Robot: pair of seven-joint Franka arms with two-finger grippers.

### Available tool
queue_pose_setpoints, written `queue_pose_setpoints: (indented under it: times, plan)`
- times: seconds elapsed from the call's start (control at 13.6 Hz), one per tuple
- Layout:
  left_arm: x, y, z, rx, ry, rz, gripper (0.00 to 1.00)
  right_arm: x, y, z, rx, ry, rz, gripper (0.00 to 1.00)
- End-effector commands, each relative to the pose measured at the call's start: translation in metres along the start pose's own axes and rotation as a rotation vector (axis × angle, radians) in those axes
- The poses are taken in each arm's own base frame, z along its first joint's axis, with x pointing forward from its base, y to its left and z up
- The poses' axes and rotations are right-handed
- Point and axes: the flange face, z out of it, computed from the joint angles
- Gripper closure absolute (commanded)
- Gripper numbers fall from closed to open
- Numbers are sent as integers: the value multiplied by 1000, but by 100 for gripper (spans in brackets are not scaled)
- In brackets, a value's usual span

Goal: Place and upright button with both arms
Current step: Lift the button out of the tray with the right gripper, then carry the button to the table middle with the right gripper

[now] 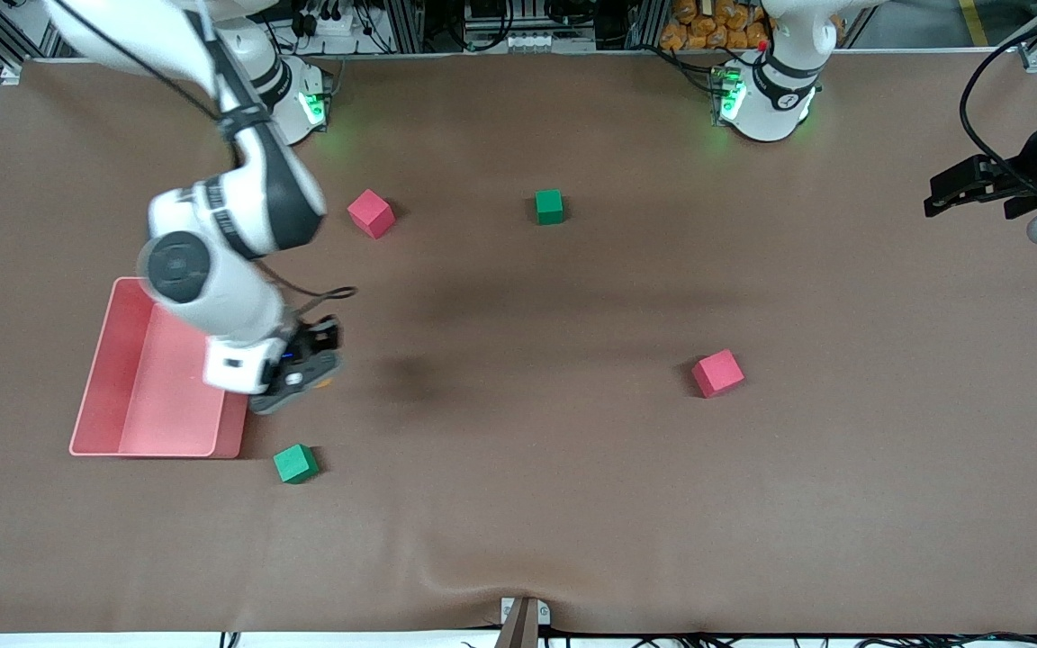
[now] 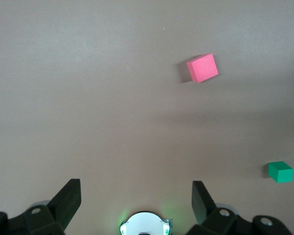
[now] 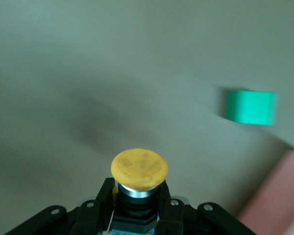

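The button [image 3: 139, 169] has a round orange cap on a silver-and-black body. My right gripper [image 3: 137, 190] is shut on that body, with the cap sticking out past the fingertips. In the front view the right gripper [image 1: 313, 362] hangs low over the brown table, beside the pink tray [image 1: 158, 405], and only a sliver of the button [image 1: 326, 382] shows under it. My left gripper [image 1: 943, 193] waits over the left arm's end of the table. Its fingers [image 2: 68, 198] stand wide apart and hold nothing.
A green cube [image 1: 295, 463] lies near the tray's corner, nearer the front camera than the right gripper. A red cube [image 1: 371, 213] and a green cube [image 1: 549, 206] lie closer to the bases. Another red cube [image 1: 717, 373] sits toward the left arm's end.
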Motion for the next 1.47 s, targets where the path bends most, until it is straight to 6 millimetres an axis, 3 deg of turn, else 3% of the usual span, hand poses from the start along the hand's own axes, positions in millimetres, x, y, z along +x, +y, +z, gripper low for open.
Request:
queue_pose_setpoints:
  times: [0.0, 0.37, 0.51, 0.74, 0.88, 1.03, 1.4]
  plan:
    - [-1, -4, -5, -17, 11, 12, 0, 30, -74, 11, 16, 23, 88, 100]
    - [-1, -4, -5, -17, 11, 12, 0, 61, -164, 29, 33, 42, 225, 100]
    - [-1, -4, -5, -17, 11, 12, 0, 73, -188, 38, 48, 51, 304, 100]
    - [-1, -4, -5, -17, 11, 12, 0, 86, -230, 70, 64, 73, 378, 100]
    - [-1, -4, -5, -17, 11, 12, 0, 91, -243, 96, 78, 95, 411, 100]
    - [-1, -4, -5, -17, 11, 12, 0, 98, -244, 116, 79, 93, 414, 100]
    - [-1, -4, -3, -18, 6, 12, 0, 106, -246, 133, 84, 96, 416, 100]
